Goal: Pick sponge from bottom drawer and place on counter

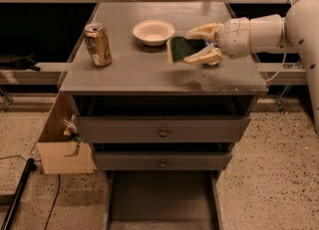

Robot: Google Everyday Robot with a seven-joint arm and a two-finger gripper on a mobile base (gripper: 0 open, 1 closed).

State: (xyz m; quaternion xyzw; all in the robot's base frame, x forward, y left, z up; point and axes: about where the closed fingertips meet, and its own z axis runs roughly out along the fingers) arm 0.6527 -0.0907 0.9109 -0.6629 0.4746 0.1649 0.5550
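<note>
The sponge (pixel 182 49) shows its dark green face with a pale yellow edge. My gripper (pixel 195 45) is shut on it and holds it just above the counter (pixel 149 69), right of centre and beside the white bowl (pixel 153 31). The arm reaches in from the right. The bottom drawer (pixel 162 199) is pulled open below, an empty grey tray at the bottom of the view.
A gold soda can (pixel 97 44) stands on the counter's left part. A small metal can (pixel 214 62) sits mostly hidden behind my gripper. Two knobbed drawer fronts (pixel 162 130) are closed. A cardboard box (pixel 60 142) sits on the floor at left.
</note>
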